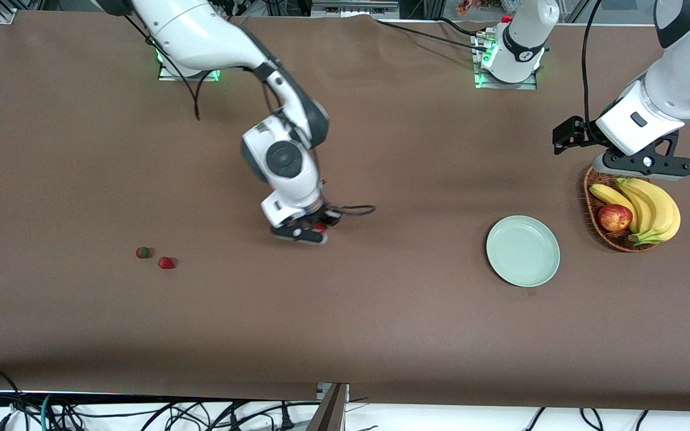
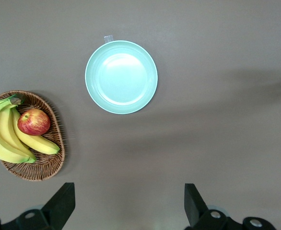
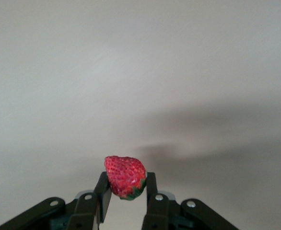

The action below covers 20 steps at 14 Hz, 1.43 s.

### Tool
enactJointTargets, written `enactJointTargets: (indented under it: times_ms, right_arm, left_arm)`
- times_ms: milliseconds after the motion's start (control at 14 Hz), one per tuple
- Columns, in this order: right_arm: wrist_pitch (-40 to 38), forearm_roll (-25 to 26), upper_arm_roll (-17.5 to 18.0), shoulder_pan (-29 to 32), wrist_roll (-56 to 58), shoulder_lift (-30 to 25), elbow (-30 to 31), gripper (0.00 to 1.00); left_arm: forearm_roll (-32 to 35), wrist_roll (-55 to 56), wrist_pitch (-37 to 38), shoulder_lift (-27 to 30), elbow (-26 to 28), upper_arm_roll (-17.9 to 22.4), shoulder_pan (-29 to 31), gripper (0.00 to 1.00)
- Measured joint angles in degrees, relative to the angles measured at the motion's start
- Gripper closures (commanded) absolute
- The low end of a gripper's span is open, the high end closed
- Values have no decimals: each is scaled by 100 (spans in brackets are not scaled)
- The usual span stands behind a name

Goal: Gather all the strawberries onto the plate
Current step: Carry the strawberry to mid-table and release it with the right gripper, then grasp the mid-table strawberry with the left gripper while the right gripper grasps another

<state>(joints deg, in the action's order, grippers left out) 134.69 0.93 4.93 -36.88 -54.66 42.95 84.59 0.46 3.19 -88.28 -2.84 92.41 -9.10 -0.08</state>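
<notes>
Right gripper [image 3: 126, 191] pinches a strawberry [image 3: 125, 176] by its tip over mid-table, well apart from the plate [image 1: 523, 250]; a shallow grip could drop it en route. Left gripper [image 2: 128, 206] waits open over the basket [image 1: 590, 206]. Two berries [image 1: 143, 252] [image 1: 166, 263] remain toward the right arm's end.

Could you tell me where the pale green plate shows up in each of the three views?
Front view: plate lies on the table beside the basket, slightly nearer the camera.
Left wrist view: plate in the upper middle, basket at the edge.
Right wrist view: not in it.
Shared landmark: the basket.
</notes>
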Motion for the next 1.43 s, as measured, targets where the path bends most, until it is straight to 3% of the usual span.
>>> enactJointTargets:
  times_ms: [286, 357, 429, 500, 1000, 1429]
  right_arm:
    - [737, 0, -14, -720, -969, 440, -160, 89]
    - [873, 0, -16, -801, -1093, 534, -184, 73]
    - [975, 0, -18, -858, -1207, 613, -208, 18]
    - [1051, 0, -20, -899, -1285, 669, -225, 0]
    - [785, 7, -184, -744, -1146, 528, -480, 0]
    - [-1067, 5, -255, 960, 2120, -146, -522, 0]
  left_arm:
    - [0, 0, 0, 0, 0, -3, -2, 0]
    - [0, 0, 0, 0, 0, -3, -2, 0]
    - [0, 0, 0, 0, 0, -2, -2, 0]
    - [0, 0, 0, 0, 0, -3, -2, 0]
    - [0, 0, 0, -11, 0, -3, -2, 0]
    - [0, 0, 52, -545, 23, -1, -8, 0]
